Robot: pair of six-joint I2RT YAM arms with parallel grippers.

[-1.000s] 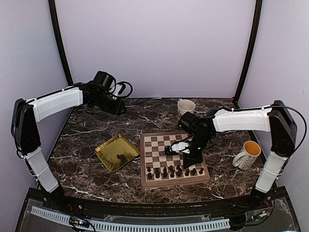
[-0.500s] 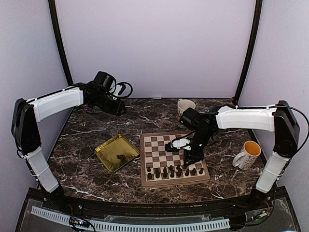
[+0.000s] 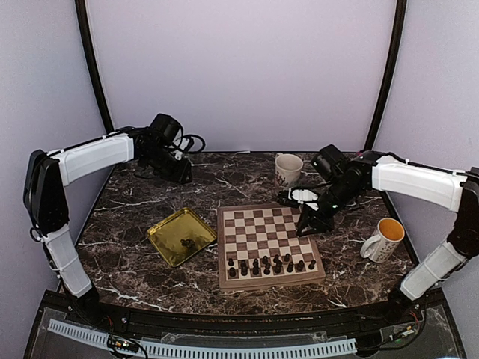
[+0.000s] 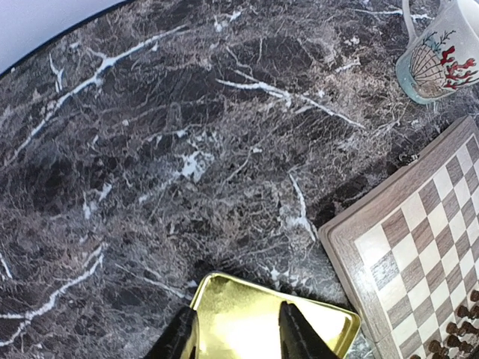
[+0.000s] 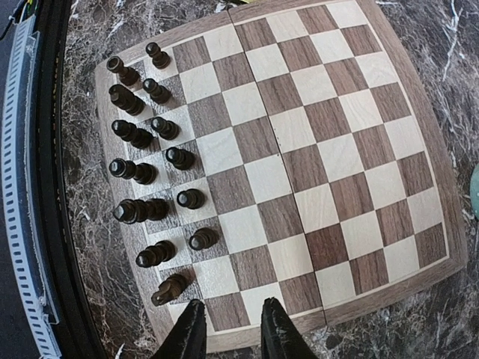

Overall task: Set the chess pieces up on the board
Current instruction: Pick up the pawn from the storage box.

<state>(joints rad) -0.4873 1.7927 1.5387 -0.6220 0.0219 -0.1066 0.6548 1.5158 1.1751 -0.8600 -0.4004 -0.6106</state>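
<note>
Lining one board (image 3: pixel 258 228) stand about fourteen chess pieces (image 5: pixel 182 158), beside two mugs (image 3: pixel 288 168) (image 3: pixel 383 239)

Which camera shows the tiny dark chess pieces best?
Right wrist view: the tiny dark chess pieces fill two clear rows. Top view shows them as specks; left wrist view catches a few at its corner.

Left gripper (image 4: pixel 238 320) ajar, right gripper (image 5: pixel 232 313) ajar, both empty
</note>
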